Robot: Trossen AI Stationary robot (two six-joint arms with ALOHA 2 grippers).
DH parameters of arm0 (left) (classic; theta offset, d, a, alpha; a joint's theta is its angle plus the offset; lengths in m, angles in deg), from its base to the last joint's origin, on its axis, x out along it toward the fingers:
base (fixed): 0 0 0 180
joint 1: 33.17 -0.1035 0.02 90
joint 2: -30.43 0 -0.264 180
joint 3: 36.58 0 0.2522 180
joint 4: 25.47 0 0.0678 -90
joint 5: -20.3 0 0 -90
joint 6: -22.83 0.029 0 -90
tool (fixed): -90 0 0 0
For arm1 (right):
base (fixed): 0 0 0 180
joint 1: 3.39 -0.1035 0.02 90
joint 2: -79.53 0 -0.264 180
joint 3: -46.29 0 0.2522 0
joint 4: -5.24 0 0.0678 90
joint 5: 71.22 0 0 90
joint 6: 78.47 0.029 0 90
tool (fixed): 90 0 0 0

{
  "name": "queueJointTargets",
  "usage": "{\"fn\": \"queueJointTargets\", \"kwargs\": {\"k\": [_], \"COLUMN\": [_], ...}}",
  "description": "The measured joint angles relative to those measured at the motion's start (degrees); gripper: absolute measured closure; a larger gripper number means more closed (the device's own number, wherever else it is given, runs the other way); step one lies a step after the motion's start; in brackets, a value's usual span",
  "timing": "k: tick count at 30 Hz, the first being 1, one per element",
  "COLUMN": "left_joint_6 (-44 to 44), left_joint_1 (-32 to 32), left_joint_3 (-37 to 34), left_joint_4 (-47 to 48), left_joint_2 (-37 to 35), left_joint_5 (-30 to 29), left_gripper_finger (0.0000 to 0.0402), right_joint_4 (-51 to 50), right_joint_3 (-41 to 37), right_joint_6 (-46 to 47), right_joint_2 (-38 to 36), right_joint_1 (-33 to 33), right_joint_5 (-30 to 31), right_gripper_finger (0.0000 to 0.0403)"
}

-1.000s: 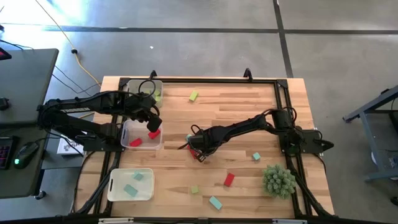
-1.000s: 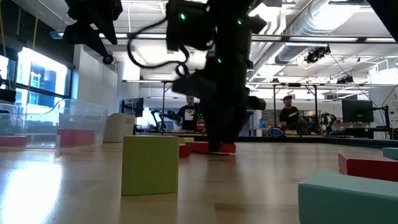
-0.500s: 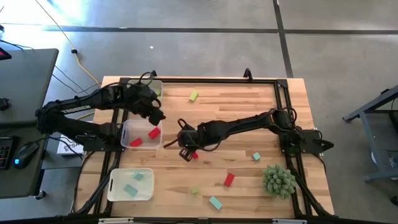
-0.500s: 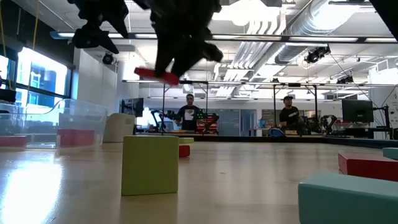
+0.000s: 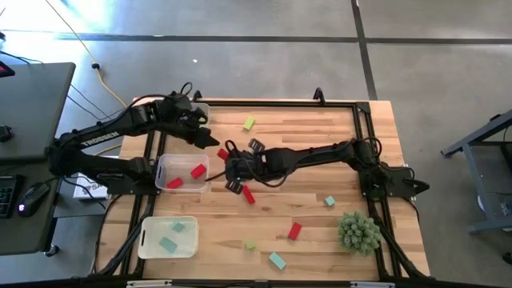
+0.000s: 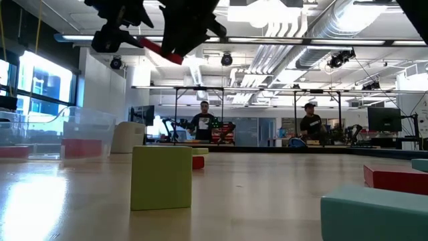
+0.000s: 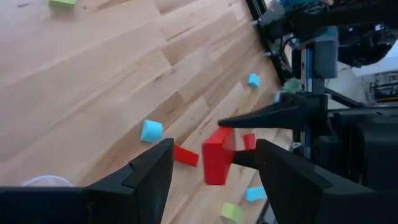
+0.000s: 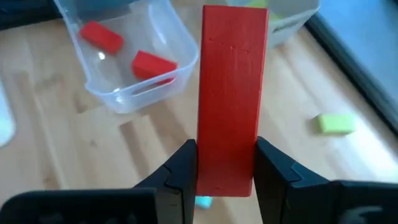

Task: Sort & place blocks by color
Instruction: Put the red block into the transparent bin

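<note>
My right gripper is shut on a red bar and holds it in the air just right of the red bin; the bar also shows in the high view and the low view. My left gripper hangs open over the far right corner of that bin, and its wrist view looks at the held bar. The bin holds two red blocks. Another red block lies flat on the table below the right gripper. My right gripper pinches the red bar between its two fingers at the bar's near end. The bar lies along the fingers and sticks out past their tips. The arm reaches in from the table's right. The bar is lifted clear and tilted.
A bin with teal blocks stands near the left near corner, and a bin with yellow-green blocks at the far left under my left arm. Loose blocks lie around: yellow-green, teal, red, teal. A spiky plant ball sits near right.
My right gripper has risen from the table with the red bar and carried it left and toward the far edge, up to the red bin. One red block stayed on the table. My left gripper has drawn back from over the red bin toward the far edge.
</note>
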Motion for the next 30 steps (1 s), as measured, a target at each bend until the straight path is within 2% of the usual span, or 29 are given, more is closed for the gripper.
{"fn": "queueJointTargets", "kwargs": {"k": [8,16,24,30], "left_joint_6": [-1.1,-0.2,0.9,2.3], "left_joint_1": [0.5,0.5,0.5,0.5], "left_joint_3": [0.0,0.0,0.0,0.0], "left_joint_4": [-0.8,-1.1,-4.4,-4.7], "left_joint_2": [2.8,6.3,8.8,9.3], "left_joint_5": [0.1,0.1,2.9,2.9], "left_gripper_finger": [0.0186,0.0186,0.0187,0.0217], "right_joint_4": [1.0,2.4,4.1,4.1], "right_joint_3": [0.0,0.0,0.0,0.0], "right_joint_6": [-7.2,-9.1,-10.7,-10.6], "right_joint_2": [0.0,0.0,0.0,0.0], "right_joint_1": [0.6,1.6,2.4,3.0], "right_joint_5": [5.6,5.7,5.2,5.1], "right_gripper_finger": [0.0309,0.0309,0.0309,0.0309]}}
